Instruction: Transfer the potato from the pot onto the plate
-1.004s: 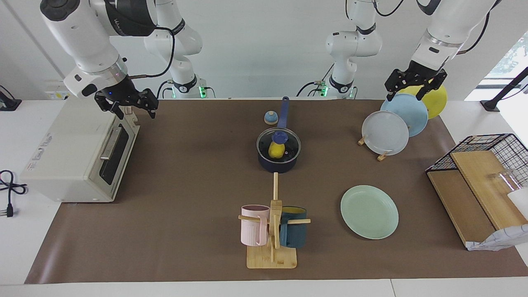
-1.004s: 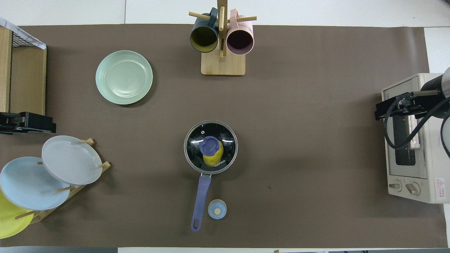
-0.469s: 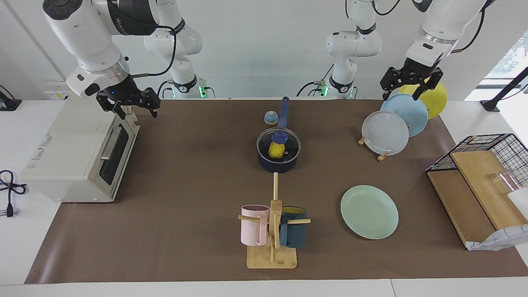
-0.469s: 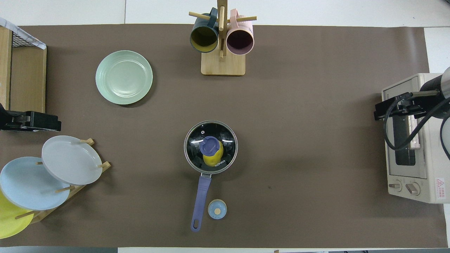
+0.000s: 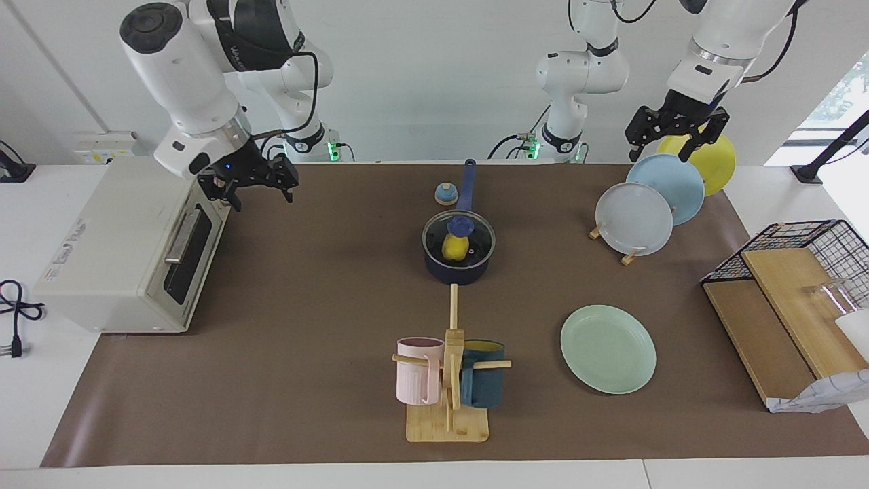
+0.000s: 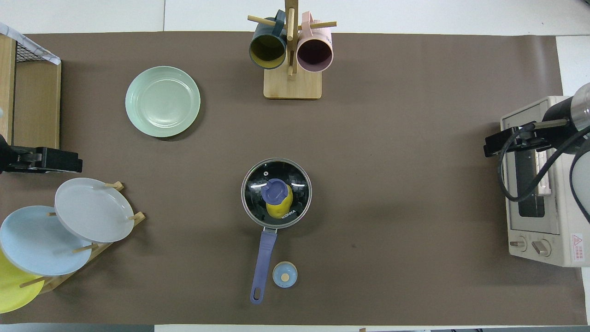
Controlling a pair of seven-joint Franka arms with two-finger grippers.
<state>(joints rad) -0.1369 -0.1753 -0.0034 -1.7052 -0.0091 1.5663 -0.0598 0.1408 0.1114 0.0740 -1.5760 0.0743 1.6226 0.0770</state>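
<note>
Potato (image 5: 453, 248) under the glass lid (image 6: 276, 193) in the pot (image 5: 457, 267); plate (image 6: 162, 101) bare.
Facing view shows left gripper (image 5: 675, 138) over the plate rack (image 5: 628, 255), right gripper (image 5: 251, 185) beside the toaster oven (image 5: 119, 250), jaws released.

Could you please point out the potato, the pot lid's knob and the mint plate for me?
potato (image 6: 279, 210): overhead view, yellow body seen through the glass lid.
knob (image 6: 275, 191): overhead view, its blue top.
plate (image 5: 607, 348): facing view, its bare centre.
</note>
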